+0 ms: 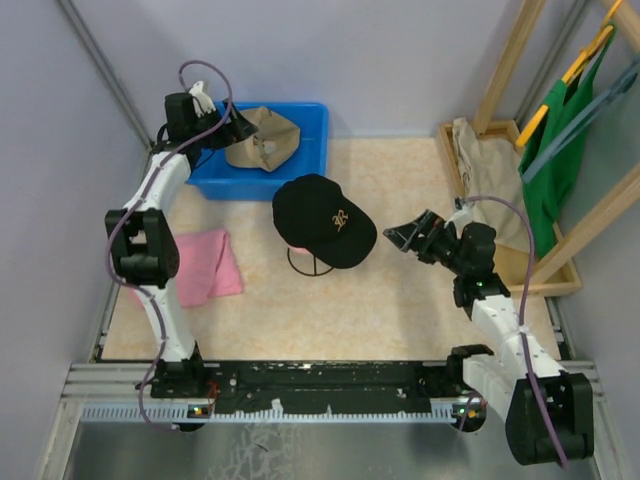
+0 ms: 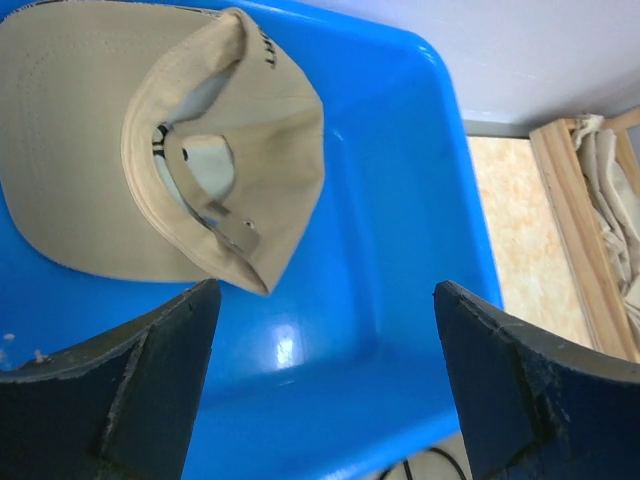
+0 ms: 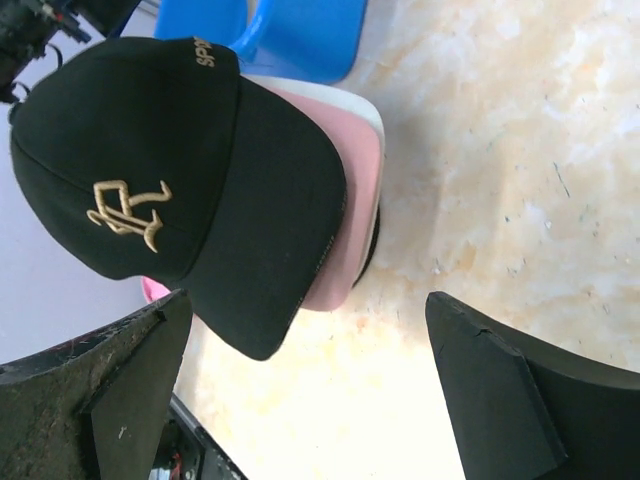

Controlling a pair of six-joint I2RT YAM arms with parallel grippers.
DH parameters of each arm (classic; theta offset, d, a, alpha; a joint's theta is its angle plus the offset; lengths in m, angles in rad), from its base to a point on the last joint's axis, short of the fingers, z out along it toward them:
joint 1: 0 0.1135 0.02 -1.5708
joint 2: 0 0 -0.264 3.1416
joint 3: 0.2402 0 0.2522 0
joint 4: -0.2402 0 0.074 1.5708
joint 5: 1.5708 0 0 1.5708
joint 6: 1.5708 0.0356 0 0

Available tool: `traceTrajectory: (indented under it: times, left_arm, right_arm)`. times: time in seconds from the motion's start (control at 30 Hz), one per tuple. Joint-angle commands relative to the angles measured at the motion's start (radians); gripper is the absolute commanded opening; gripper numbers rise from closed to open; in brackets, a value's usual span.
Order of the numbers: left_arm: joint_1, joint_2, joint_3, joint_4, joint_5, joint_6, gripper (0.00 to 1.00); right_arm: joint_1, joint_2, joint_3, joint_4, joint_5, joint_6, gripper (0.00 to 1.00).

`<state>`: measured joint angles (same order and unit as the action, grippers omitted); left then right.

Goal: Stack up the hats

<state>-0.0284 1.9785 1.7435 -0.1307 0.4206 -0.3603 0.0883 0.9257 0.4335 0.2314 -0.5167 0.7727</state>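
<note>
A black cap (image 1: 325,222) with a gold logo tops a stack on a wire stand (image 1: 303,264) mid-table. In the right wrist view a pink brim (image 3: 352,200) and a white brim (image 3: 345,98) show under the black cap (image 3: 170,170). A tan cap (image 1: 262,138) lies upside down in the blue bin (image 1: 300,160). My left gripper (image 1: 238,127) hangs open over the bin, the tan cap (image 2: 150,150) just beyond its fingers (image 2: 325,390). My right gripper (image 1: 405,232) is open and empty, apart from the stack on its left (image 3: 305,385).
A flat pink cloth (image 1: 205,265) lies on the table at the left. A wooden rack (image 1: 560,275) at the right holds a beige garment (image 1: 490,165), and a green bag (image 1: 565,150) hangs above it. The walls of the blue bin (image 2: 400,250) are below the left gripper.
</note>
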Motion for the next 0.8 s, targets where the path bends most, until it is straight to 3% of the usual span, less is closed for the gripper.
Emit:
traceTrajectory:
  times: [0.0, 0.17, 0.37, 0.53, 0.77]
  left_arm:
    - [0.018, 0.151, 0.189, -0.034, 0.028, -0.006, 0.93]
    - [0.016, 0.311, 0.392, -0.015, 0.032, -0.003, 0.93]
    - [-0.01, 0.393, 0.385, 0.186, -0.004, 0.002, 0.98]
    - [-0.061, 0.543, 0.551, 0.207, 0.007, -0.009, 0.99]
    - [-0.088, 0.619, 0.562, 0.289, -0.109, -0.003, 0.99]
  right_arm:
    - [-0.01, -0.047, 0.016, -0.1, 0.026, -0.045, 0.99]
    - [-0.013, -0.094, 0.026, -0.159, 0.053, -0.062, 0.99]
    - [-0.016, -0.127, 0.045, -0.207, 0.078, -0.066, 0.99]
    - [-0.019, -0.164, 0.064, -0.258, 0.125, -0.072, 0.99]
    - [-0.022, -0.213, 0.077, -0.303, 0.168, -0.053, 0.99]
